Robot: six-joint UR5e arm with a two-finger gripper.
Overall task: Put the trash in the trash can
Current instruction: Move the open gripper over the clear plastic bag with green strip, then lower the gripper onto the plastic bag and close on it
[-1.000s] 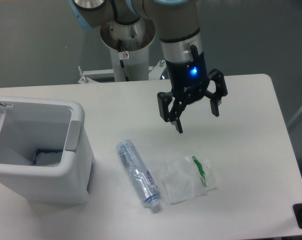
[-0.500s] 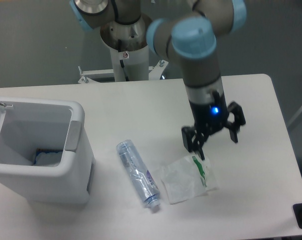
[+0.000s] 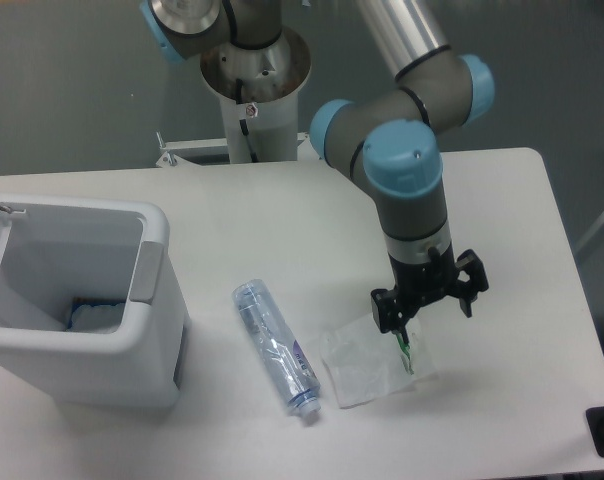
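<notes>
A grey wall stands behind the white table (image 3: 262, 215), and the arm's base rises at the far edge. On the near left sits the trash can (image 3: 77, 345), its lid tipped back so the mouth is wide to the ceiling (something pale and bluish already lies at the bottom). That open mouth looks ready to take a drop from above.

The two bits of trash lie well apart from the bin, side by side on the table: the crushed bottle (image 3: 275, 348) stretched out with its cap end toward me, and just to its right the flat wrapper (image 3: 367, 365) with the green strip (image 3: 405, 353) along its right side.

The gripper (image 3: 428, 300) points down at a tilt over the wrapper's green edge, its fingers spread apart and holding nothing. One fingertip seems right at the plastic, though I cannot tell if it touches. My guess is that the wrapper is the first pick, and being so flat it may need the fingers pressed close to the tabletop to catch it.
</notes>
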